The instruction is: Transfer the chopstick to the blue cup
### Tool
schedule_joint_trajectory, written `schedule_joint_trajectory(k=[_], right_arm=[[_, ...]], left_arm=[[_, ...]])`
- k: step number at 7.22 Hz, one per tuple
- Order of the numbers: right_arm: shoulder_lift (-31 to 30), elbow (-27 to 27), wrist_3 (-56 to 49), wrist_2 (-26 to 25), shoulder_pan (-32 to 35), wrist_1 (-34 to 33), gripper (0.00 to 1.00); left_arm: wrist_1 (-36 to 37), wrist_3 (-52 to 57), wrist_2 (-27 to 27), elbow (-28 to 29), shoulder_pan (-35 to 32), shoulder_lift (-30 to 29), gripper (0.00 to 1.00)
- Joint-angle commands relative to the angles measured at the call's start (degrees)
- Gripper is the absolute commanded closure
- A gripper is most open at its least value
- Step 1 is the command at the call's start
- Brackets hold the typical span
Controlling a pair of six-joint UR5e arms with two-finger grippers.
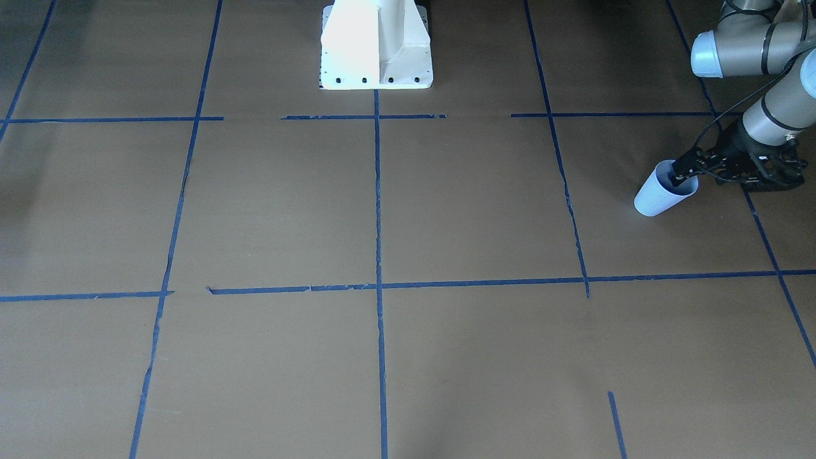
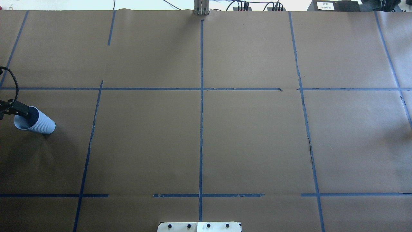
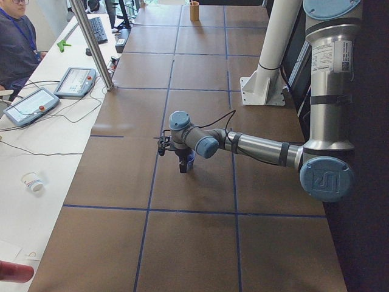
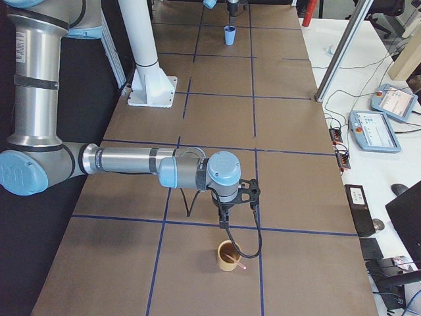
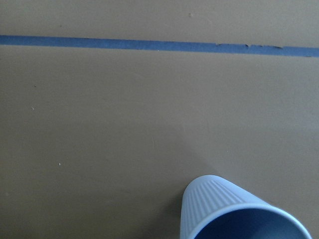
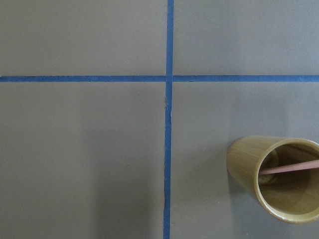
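The left gripper (image 1: 683, 169) sits at the blue cup's (image 1: 655, 199) rim; it is wide open. The chopstick (image 6: 291, 168) leans inside the wooden cup (image 6: 244, 164) (right gripper (image 4: 224, 220) above, its spread unreadable).

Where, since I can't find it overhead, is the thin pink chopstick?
In the right wrist view, the thin pink chopstick leans inside the tan wooden cylindrical cup at lower right, near the right claw.

Overhead and front views opposed, sharing the blue cup (image 1: 656, 196); side views lengthwise; wrist cameras close.
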Motion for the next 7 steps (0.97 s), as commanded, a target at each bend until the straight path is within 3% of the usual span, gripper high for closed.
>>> schedule_joint_trajectory(k=[1, 2, 3, 4, 7], right_arm=[[0.0, 0.1, 0.0, 0.0, 0.0, 0.0, 0.0], [-0.2, 0.3, 0.0, 0.1, 0.1, 0.0, 0.0], [-0.2, 0.4, 0.0, 0.2, 0.0, 0.0, 0.0], [-0.3, 0.6, 0.0, 0.3, 0.1, 0.0, 0.0], [-0.7, 1.2, 0.0, 0.4, 0.2, 0.0, 0.0]], left_arm=[[-0.6, -0.1, 0.0, 1.4, 0.9, -0.6, 0.01], [-0.5, -0.3, -0.2, 1.5, 0.9, -1.4, 0.2], [-0.5, -1.5, -0.2, 1.5, 0.9, -1.9, 0.67], [-0.5, -1.5, -0.4, 1.7, 0.9, -2.1, 0.89], [0.4, -1.4, -1.1, 0.1, 0.4, -2.0, 1.0]])
